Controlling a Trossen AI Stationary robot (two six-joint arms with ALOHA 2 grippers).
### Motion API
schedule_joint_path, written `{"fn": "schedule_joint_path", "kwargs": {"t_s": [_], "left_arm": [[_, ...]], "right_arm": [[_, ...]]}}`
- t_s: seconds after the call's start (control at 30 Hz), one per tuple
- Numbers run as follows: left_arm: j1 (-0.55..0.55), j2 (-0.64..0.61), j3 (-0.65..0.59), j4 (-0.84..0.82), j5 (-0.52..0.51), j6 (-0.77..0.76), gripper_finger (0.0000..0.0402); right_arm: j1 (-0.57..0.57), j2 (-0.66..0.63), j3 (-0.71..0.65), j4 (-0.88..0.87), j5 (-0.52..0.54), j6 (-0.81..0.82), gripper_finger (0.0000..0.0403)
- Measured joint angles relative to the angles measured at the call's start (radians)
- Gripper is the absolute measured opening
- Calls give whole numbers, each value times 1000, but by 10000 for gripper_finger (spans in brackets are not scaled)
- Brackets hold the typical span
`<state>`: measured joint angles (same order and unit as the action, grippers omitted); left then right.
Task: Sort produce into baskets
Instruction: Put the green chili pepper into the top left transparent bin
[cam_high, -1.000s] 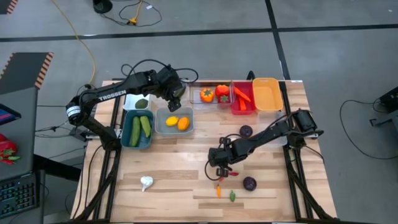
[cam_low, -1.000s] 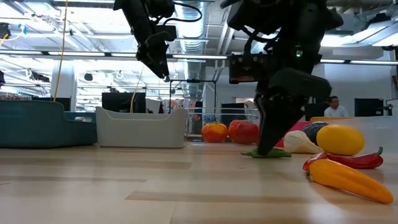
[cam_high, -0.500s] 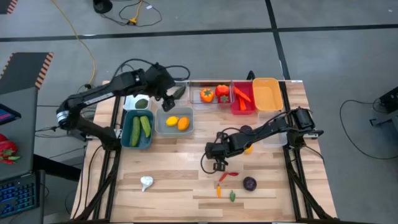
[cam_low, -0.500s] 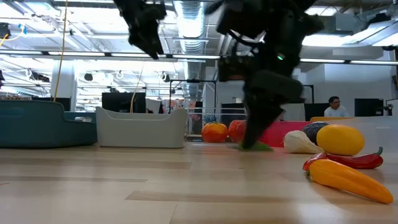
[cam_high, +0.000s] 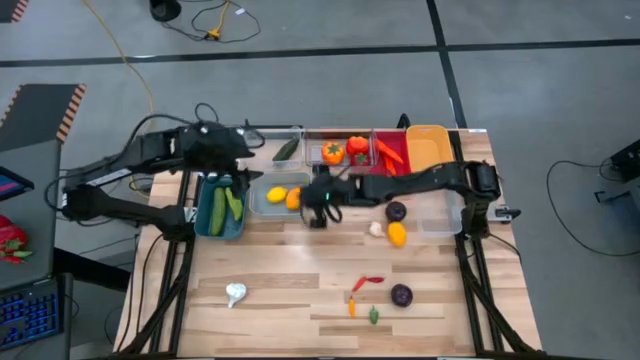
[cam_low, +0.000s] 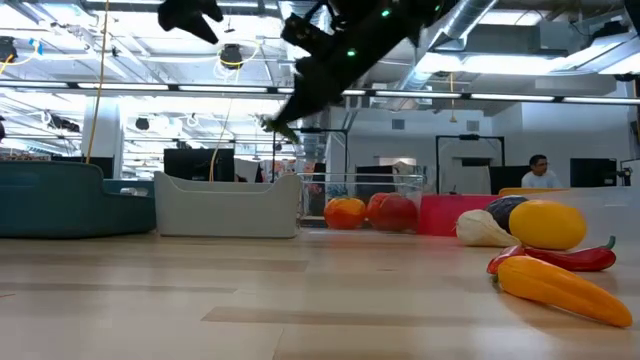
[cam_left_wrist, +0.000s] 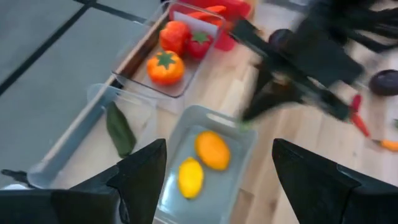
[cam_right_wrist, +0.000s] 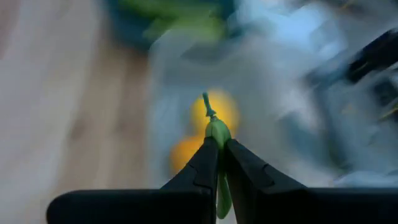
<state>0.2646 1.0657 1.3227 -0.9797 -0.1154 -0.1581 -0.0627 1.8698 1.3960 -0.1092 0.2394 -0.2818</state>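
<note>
My right gripper (cam_high: 314, 199) hangs above the table beside the grey-blue basket (cam_high: 257, 206), which holds a lemon and an orange fruit (cam_high: 285, 196). It is shut on a small green chilli (cam_right_wrist: 217, 132). My left gripper (cam_left_wrist: 217, 149) stands open with nothing between its fingers, high over the white basket and the teal basket (cam_high: 208, 232); the teal one holds cucumbers. A dark green piece (cam_high: 287, 150) lies in a clear basket. Peppers (cam_high: 333, 153) fill the clear basket beside it. A red chilli (cam_high: 368, 283), an orange chilli and a purple ball (cam_high: 401, 295) lie on the table. My right gripper pinches the green chilli between its two fingers, on the body just behind the stem (cam_right_wrist: 208, 107). The chilli lies along the fingers, and its stem end sticks out past the fingertips (cam_right_wrist: 205, 155). It is lifted clear of the table.
A red basket (cam_high: 379, 172) with carrots and an orange basket (cam_high: 428, 150) stand at the far right. A purple ball (cam_high: 397, 211), a garlic (cam_high: 376, 229) and a yellow fruit (cam_high: 397, 235) lie under the right arm. Another garlic (cam_high: 236, 293) lies at the near left.
My right gripper has risen from the spot beside the red chilli with the green chilli lifted clear. It has swung toward the table's far left, up to the grey-blue basket. My left gripper, still open, has drawn back from the clear basket toward the table's left and up.
</note>
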Motion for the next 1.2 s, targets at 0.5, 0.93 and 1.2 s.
{"fn": "schedule_joint_path", "kwargs": {"t_s": [0.5, 0.93, 1.2], "left_arm": [[-313, -75, -251, 310, -131, -91, 279], [-442, -71, -604, 964, -173, -72, 279], [-475, -71, -655, 993, -186, -72, 279]], "right_arm": [[-307, 0, 0, 338, -263, 289, 54], [-336, 113, 18, 560, -299, 309, 54], [-332, 267, 154, 575, -297, 285, 96]]}}
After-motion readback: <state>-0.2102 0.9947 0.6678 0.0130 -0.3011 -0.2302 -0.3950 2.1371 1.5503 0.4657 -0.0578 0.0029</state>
